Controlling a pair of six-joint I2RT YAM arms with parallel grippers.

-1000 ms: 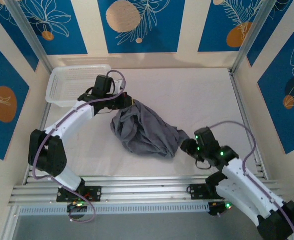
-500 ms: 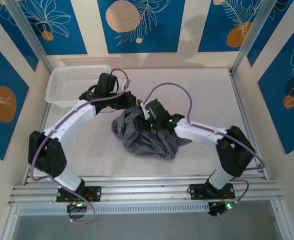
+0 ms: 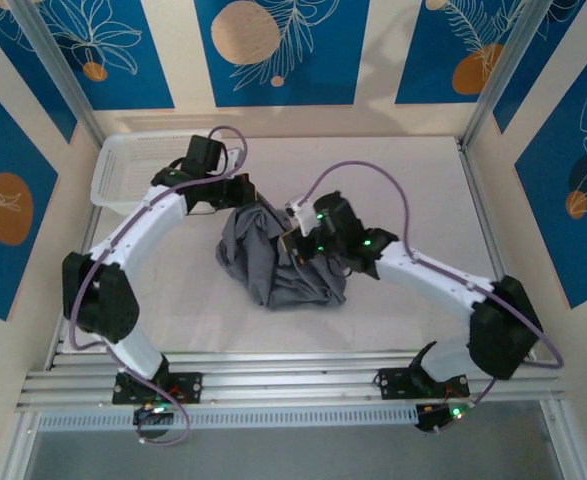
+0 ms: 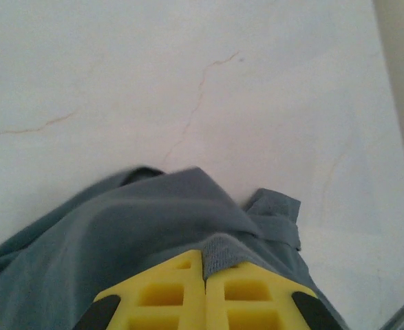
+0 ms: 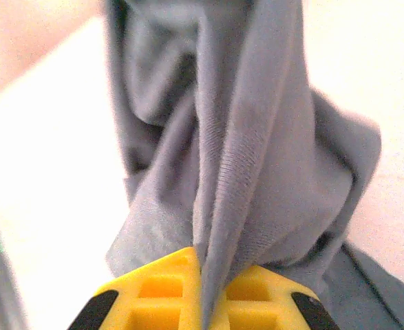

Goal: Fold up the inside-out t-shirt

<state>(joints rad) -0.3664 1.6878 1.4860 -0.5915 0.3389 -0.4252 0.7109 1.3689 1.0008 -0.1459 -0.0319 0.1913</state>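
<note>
**Left wrist view, bottom edge.** My left fingers [image 4: 191, 275], yellow, are clenched on a ribbed band of the grey t-shirt [image 4: 119, 234]. The band emerges at the seam where the two fingers meet. Beyond them the cloth spreads across the lower half of the frame, with a small folded flap at centre right. The upper half is the bare white surface [image 4: 188, 82], crossed by faint hairline marks.

**Right wrist view, bottom edge.** My right fingers [image 5: 188, 271], also yellow, grasp a fold of the same t-shirt. The fold runs from the seam between them to the top of the frame in long pleats. Looser cloth bunches at the right. Pale, blurred surface lies on either side.

**Overhead view, bottom to top.** Metal rails [image 3: 273, 385] carry both arm bases.
- My left arm [image 3: 138, 235] runs from lower left to upper centre left, where it meets the top edge of the t-shirt.
- My right arm [image 3: 433, 275] bends from lower right to the centre, ending at the upper right part of the cloth.

The t-shirt lies as a crumpled, unfolded heap at the centre of the surface, between the two wrists. Further back, in the upper left corner of the surface, stands a white mesh-sided basket [image 3: 123, 170], apart from the t-shirt. Blue and cream patterned panels [image 3: 273, 50] close the far side.
</note>
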